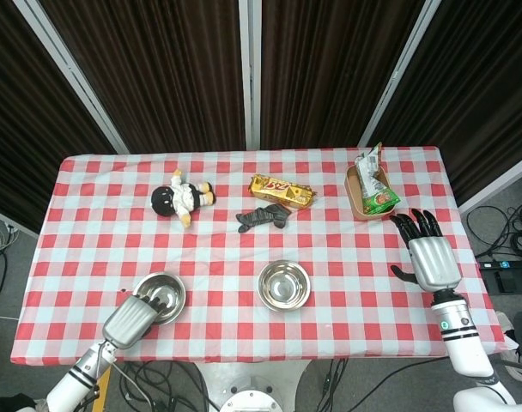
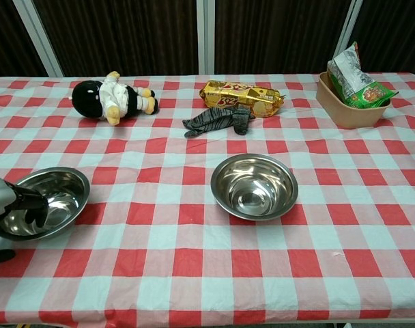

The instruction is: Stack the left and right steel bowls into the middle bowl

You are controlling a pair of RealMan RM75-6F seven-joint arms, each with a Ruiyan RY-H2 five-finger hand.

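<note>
Two steel bowls show on the checked cloth. The left bowl (image 1: pixel 160 292) (image 2: pixel 47 201) sits near the front left corner, and the middle bowl (image 1: pixel 284 285) (image 2: pixel 254 186) stands empty at the front centre. My left hand (image 1: pixel 134 318) (image 2: pixel 6 212) grips the left bowl's near rim, with its fingers (image 2: pixel 30 208) curled inside and the thumb outside below the rim. The bowl still rests on the table. My right hand (image 1: pixel 431 257) hovers flat over the right side of the table, fingers spread and holding nothing. It does not appear in the chest view.
At the back lie a plush doll (image 1: pixel 182 197) (image 2: pixel 112 98), a gold biscuit pack (image 1: pixel 282 191) (image 2: pixel 243 98) and a grey sock (image 1: pixel 263 218) (image 2: pixel 218 121). A tan tray with a green snack bag (image 1: pixel 373 193) (image 2: pixel 354 89) stands back right, just beyond my right hand.
</note>
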